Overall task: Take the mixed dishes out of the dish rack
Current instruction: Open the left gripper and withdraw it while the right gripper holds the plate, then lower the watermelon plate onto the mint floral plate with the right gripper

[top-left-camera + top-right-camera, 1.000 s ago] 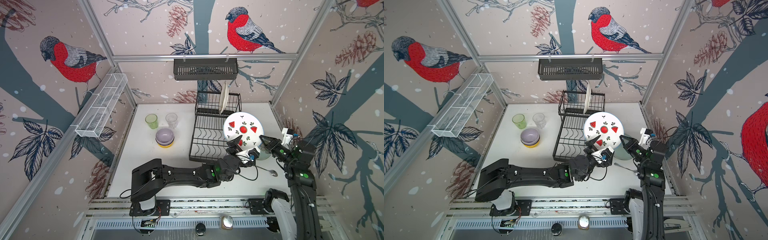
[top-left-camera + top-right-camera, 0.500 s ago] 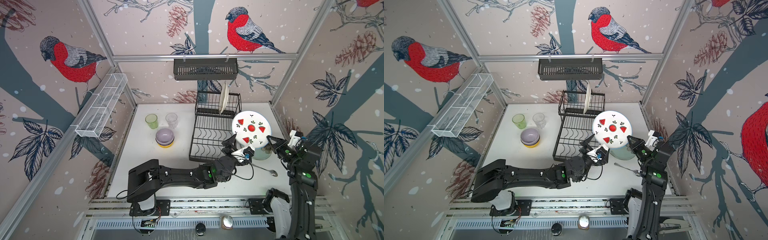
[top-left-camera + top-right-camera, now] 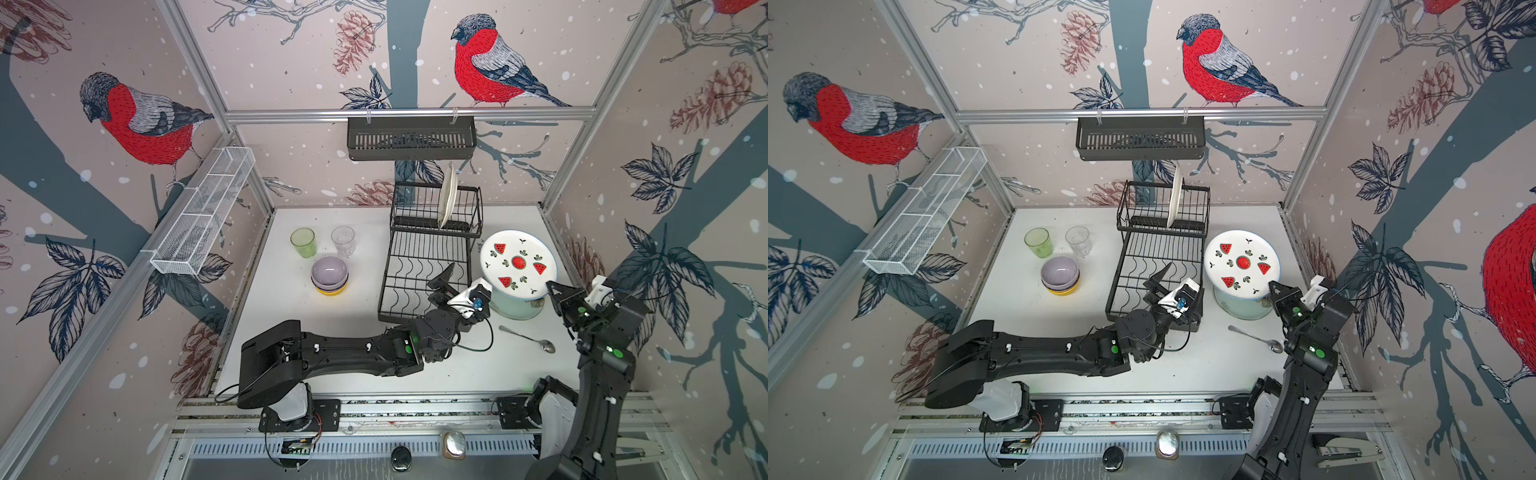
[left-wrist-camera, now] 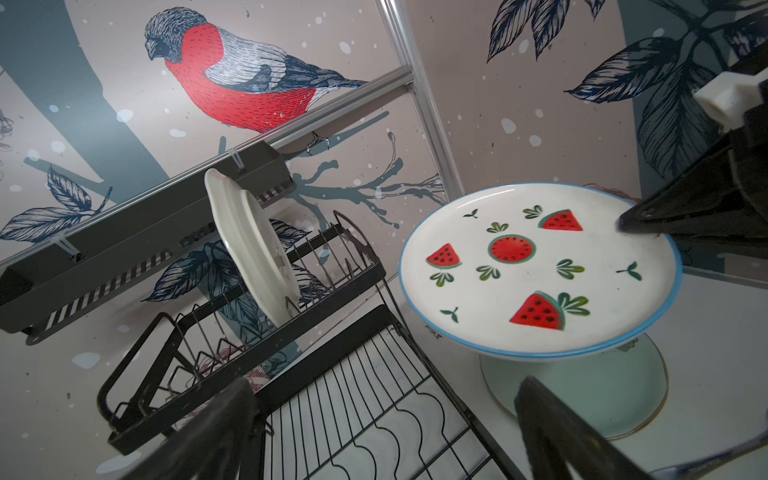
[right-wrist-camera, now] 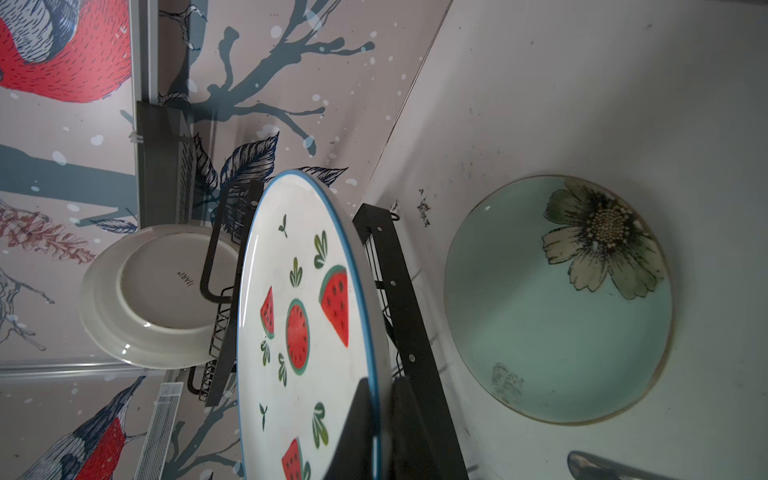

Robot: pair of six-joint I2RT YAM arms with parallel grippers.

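You've got the plate [image 3: 518, 264] with the melons pinched by its rim in the right gripper [image 3: 552, 289]. It's roughly level, just right of the rack [image 3: 424, 270] and hovering over the green plate [image 5: 540, 316]. I'd lower it straight down and only let go once it's seated, since a tilted drop could chip or slide. The left gripper [image 3: 459, 284] is spread wide and empty at the rack's front right corner. The white plate [image 3: 448, 195] stands in the rack's raised tier, probably next.
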